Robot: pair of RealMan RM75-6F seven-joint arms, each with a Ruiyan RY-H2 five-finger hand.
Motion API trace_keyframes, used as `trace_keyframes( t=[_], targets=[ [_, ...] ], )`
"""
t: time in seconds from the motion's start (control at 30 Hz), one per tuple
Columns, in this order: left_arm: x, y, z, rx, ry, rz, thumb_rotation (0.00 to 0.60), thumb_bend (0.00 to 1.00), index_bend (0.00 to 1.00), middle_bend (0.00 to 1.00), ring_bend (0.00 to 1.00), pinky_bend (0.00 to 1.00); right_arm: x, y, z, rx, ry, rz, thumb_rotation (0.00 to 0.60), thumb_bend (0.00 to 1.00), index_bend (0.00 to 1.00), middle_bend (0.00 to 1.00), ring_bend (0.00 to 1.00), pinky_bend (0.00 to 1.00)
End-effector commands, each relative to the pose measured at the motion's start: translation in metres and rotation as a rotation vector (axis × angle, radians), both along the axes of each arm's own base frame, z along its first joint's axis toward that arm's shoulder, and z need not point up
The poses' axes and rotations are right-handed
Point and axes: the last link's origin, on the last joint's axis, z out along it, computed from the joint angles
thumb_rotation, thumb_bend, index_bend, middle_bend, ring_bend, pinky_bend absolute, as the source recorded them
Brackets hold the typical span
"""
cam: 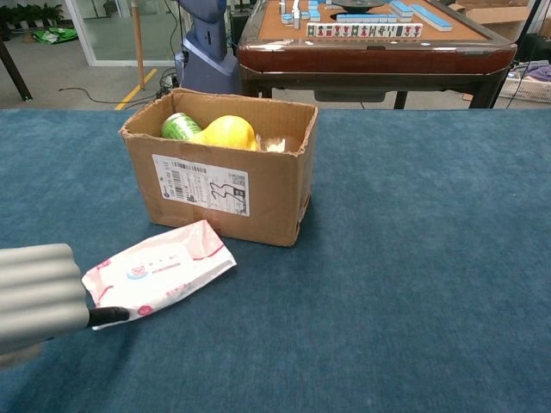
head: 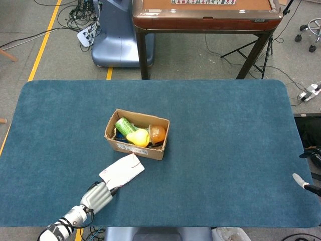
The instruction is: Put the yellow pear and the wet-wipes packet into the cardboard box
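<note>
The cardboard box (head: 135,145) stands mid-table, open at the top. Inside it lies the yellow pear (head: 139,137), which also shows above the box's (cam: 219,185) rim as the pear (cam: 228,132) in the chest view. The white and pink wet-wipes packet (head: 122,170) lies slanted just in front of the box, its near end at my left hand (head: 99,197). In the chest view the left hand (cam: 34,297) touches the packet (cam: 159,273) at its left end, a dark thumb tip under the corner. Only a fingertip of my right hand (head: 300,180) shows at the right edge.
A green can (head: 124,126) and an orange object (head: 157,133) share the box with the pear. Behind the blue table (head: 225,150) stand a brown mahjong table (head: 205,17) and a blue machine base (head: 115,35).
</note>
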Motion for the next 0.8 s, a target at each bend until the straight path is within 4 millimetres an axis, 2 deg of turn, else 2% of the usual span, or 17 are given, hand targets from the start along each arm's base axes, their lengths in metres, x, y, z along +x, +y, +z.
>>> trace_keyframes(
  t=[0.03,0.27,0.43,0.7,0.8],
  targets=[
    [-0.007,0.005,0.005,0.033,0.005,0.030,0.600,0.35,0.01,0.85,0.69,0.87,0.000,0.000,0.000,-0.001,0.000,-0.001,0.600,0.03,0.43,0.35,0.23,0.25],
    [-0.020,0.016,0.019,0.130,0.028,0.083,0.600,0.35,0.01,0.85,0.69,0.87,0.000,0.000,-0.001,0.003,0.000,0.000,0.600,0.03,0.43,0.35,0.23,0.25],
    [-0.019,0.017,0.028,0.173,-0.014,0.134,0.600,0.35,0.02,0.83,0.69,0.87,0.000,0.000,0.000,-0.001,0.000,0.001,0.600,0.03,0.43,0.35,0.23,0.25],
    [-0.003,0.018,0.038,0.203,-0.225,0.288,0.600,0.35,0.07,0.65,0.61,0.81,0.001,0.001,0.001,-0.004,-0.001,0.006,0.600,0.03,0.43,0.35,0.23,0.25],
    [0.002,0.022,0.037,0.211,-0.284,0.313,0.600,0.33,0.07,0.48,0.53,0.75,0.002,0.001,0.001,-0.004,-0.002,0.007,0.600,0.03,0.43,0.35,0.23,0.25]
  ],
)
